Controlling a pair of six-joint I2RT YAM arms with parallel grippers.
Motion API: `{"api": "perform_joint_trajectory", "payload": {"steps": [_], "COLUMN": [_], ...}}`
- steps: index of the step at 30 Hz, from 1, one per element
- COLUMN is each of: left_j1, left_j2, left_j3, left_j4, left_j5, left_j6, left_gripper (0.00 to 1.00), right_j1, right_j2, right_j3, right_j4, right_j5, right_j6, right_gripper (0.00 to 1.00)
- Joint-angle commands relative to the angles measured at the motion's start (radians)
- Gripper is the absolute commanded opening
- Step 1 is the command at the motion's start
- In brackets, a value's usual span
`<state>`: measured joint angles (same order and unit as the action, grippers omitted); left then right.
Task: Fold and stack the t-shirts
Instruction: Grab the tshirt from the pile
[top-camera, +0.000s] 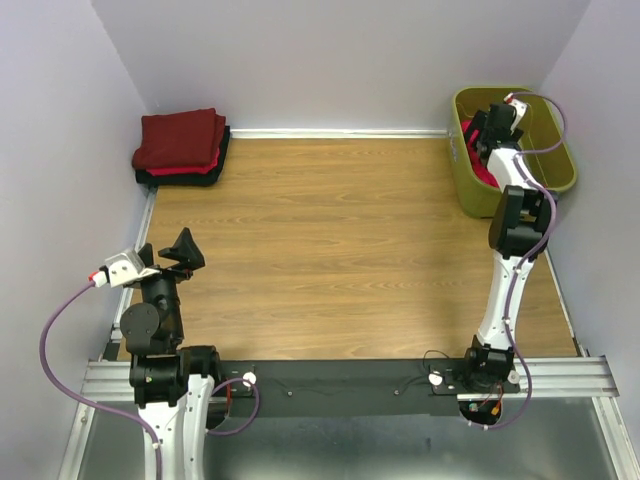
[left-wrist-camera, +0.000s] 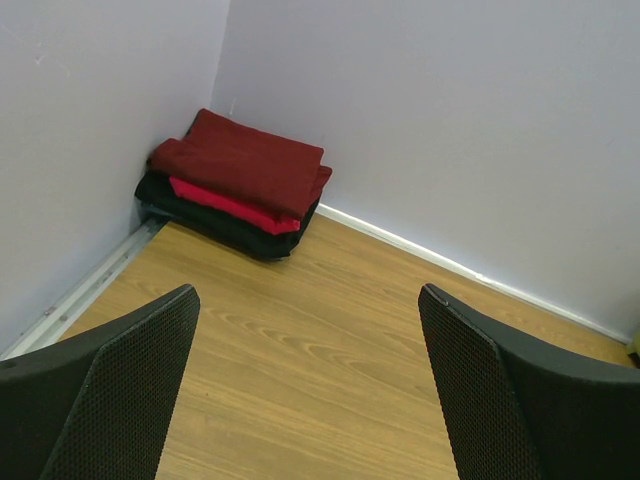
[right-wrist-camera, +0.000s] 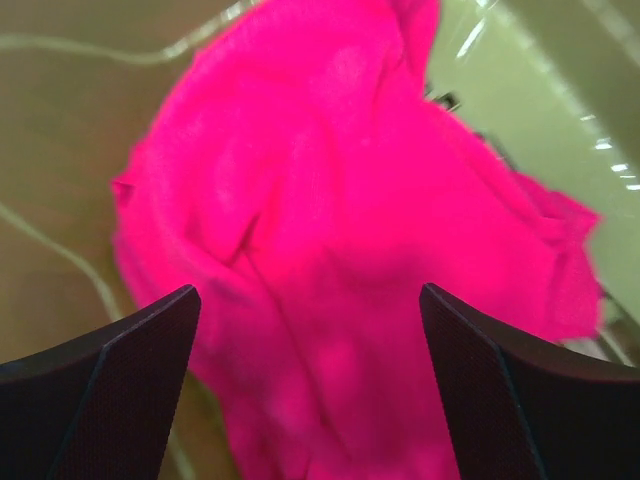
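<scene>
Pink shirt: a bright pink-red soft cloth t-shirt (right-wrist-camera: 340, 230) lies crumpled and unfolded, in loose creases, at the far-right corner of the wood-grain worktop (top-camera: 340, 260).
Its holder: an olive-green oblong plastic basket (top-camera: 562, 185) stands on that far-right corner of the worktop. The pink cloth lies inside it, and a patch of it shows at the basket's left inner side in the top view.
Folded pile: three folded t-shirts sit stacked at the far-left corner of the worktop, pushed against both walls.
Pile order: a dark maroon folded shirt (left-wrist-camera: 245, 160) on top, a red folded shirt (left-wrist-camera: 230, 208) as a thin band beneath it, and a black folded shirt (left-wrist-camera: 215, 225) at the bottom, on the worktop.
Right jaws: spread wide apart above the pink cloth, with nothing between them. The view is close and blurred, so contact between the tips and the cloth probably cannot be judged.
Right arm (top-camera: 515, 220): it stretches from the worktop's near edge to the far-right corner, with its wrist down in the basket.
Left jaws: wide apart, holding nothing, and raised over the worktop's near-left part, facing the pile.
Left arm (top-camera: 150, 320): it is folded up at the worktop's near-left edge, with a purple cable (top-camera: 55, 335) looping off it.
</scene>
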<state>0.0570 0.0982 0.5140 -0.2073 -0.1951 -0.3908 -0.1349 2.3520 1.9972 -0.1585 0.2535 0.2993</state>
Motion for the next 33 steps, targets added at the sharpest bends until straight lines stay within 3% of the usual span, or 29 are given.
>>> {"api": "perform_joint_trajectory", "payload": {"steps": [1,7,9,13,14,18,33], "left_j1": [0.001,0.0,0.0,0.0,0.0,0.0,0.0], "left_j2": [0.006,0.003,0.001,-0.002,-0.002,0.005,0.017], "left_j3": [0.0,-0.002,-0.002,-0.003,-0.003,-0.003,-0.003], "left_j4": [0.014,0.014,0.013,0.014,0.014,0.019,0.026], "left_j5": [0.02,0.022,0.022,0.023,0.025,0.032,0.049], "left_j6": [-0.003,-0.002,-0.002,-0.002,-0.002,0.003,0.009], "left_gripper": [0.98,0.96,0.96,0.96,0.96,0.96,0.95], "right_j1": [-0.014,-0.019,-0.022,-0.031,-0.032,-0.034,-0.034], "right_j2": [0.068,0.154,0.171,0.194,0.193,0.159,-0.246], "right_j3": [0.072,0.106,0.114,0.124,0.127,0.129,0.101], "right_j4": [0.002,0.002,0.002,0.002,0.002,0.002,0.014], "right_j5": [-0.094,-0.151,-0.166,-0.166,-0.157,-0.135,-0.117], "right_j6": [0.017,0.009,0.008,-0.008,-0.017,-0.057,-0.209], "right_gripper": [0.96,0.9,0.83,0.45,0.28,0.0,0.01]}}
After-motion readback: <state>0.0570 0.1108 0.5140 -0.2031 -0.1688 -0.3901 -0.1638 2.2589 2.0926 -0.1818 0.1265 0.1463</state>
